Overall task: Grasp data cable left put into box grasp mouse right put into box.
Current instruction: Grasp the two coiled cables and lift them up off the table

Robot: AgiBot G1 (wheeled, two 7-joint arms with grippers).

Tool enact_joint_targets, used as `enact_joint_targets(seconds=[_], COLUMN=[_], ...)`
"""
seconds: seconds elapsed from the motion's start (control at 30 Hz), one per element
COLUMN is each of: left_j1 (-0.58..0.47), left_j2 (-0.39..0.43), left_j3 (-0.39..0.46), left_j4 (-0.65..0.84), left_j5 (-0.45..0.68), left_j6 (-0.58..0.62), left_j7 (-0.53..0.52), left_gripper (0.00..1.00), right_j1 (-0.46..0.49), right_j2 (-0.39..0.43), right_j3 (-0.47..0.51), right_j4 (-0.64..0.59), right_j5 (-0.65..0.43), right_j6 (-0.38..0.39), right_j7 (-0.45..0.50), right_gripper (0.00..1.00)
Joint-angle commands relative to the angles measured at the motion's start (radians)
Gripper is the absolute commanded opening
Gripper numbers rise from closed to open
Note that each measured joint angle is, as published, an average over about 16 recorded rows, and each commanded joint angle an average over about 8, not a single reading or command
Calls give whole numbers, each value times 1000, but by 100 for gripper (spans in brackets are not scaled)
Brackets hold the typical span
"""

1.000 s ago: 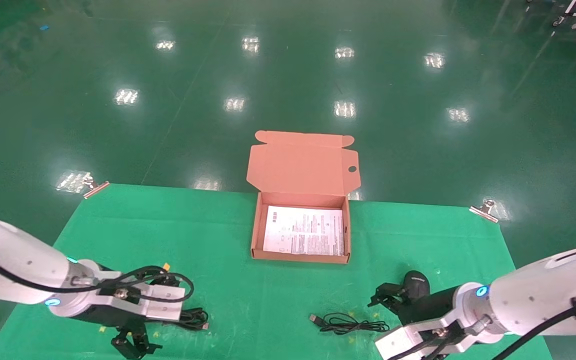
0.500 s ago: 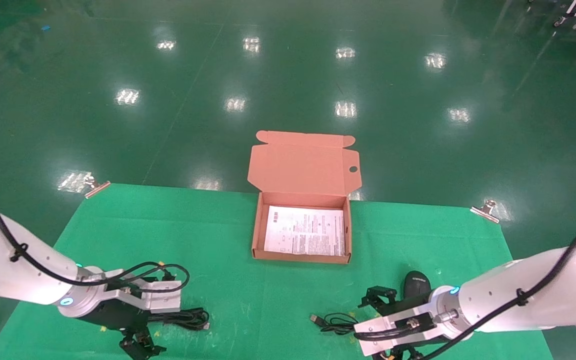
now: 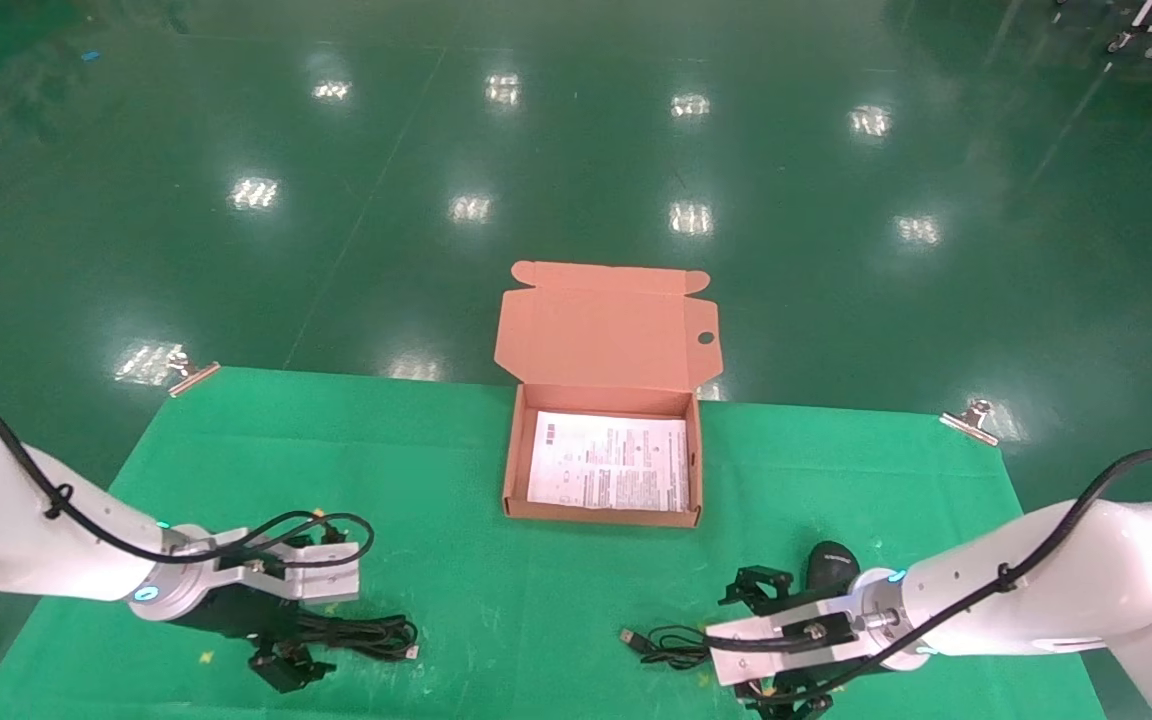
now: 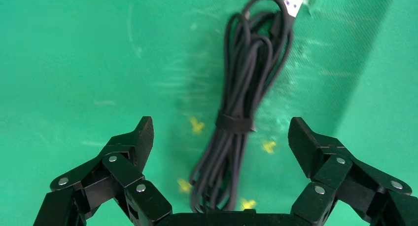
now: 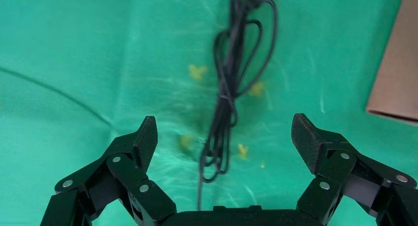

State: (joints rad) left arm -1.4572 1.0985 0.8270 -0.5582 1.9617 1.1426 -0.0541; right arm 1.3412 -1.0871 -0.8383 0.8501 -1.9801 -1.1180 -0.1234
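Note:
The data cable (image 3: 368, 635), a black bundle tied at the middle, lies on the green cloth at the front left. My left gripper (image 3: 283, 660) hovers over it, open. In the left wrist view the data cable (image 4: 246, 73) runs between the spread fingers of my left gripper (image 4: 220, 127), untouched. The black mouse (image 3: 831, 562) sits at the front right, its cord (image 3: 681, 647) coiled to its left. My right gripper (image 3: 748, 640) is open above the cord. In the right wrist view my right gripper (image 5: 224, 132) straddles the cord (image 5: 224, 97). The box (image 3: 509, 470) stands open in the middle, holding a printed sheet (image 3: 608, 475).
The box's lid (image 3: 606, 325) stands up behind it, past the table's far edge. A corner of the box (image 5: 397, 63) shows in the right wrist view. Metal clips (image 3: 191, 375) (image 3: 971, 420) hold the cloth at the far corners. Green floor lies beyond.
My right gripper has swung left and down from beside the mouse to over the mouse cord. My left gripper has shifted slightly toward the data cable. Both stay open and empty.

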Motion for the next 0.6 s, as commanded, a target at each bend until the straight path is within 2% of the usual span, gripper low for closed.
enact_joint_targets(seconds=[0.03,0.17,0.2,0.6], left_j1=[-1,-5,-6,-6], left_j2=[4,10,11,9], left_j3=[-5,-6,-7,-7], left_j4=[20,46,49,43], left_j5=[-7,-10,-10,-11], left_j6=[-15,-22,-23,-22], left_j7=[23,38,39,37], left_gripper=[51,3,0,0], right_j1=[0,0,0,0], right_j2=[-7,-17,-19,-16], right_j3=[0,-1,-1,-1], right_j4=[-19,-40,-42,-37], right_j5=[-5,-16,-18,-17], right_j6=[18,42,45,40], right_j7=[-9,-13,-13,-13], right_gripper=[58,8,0,0])
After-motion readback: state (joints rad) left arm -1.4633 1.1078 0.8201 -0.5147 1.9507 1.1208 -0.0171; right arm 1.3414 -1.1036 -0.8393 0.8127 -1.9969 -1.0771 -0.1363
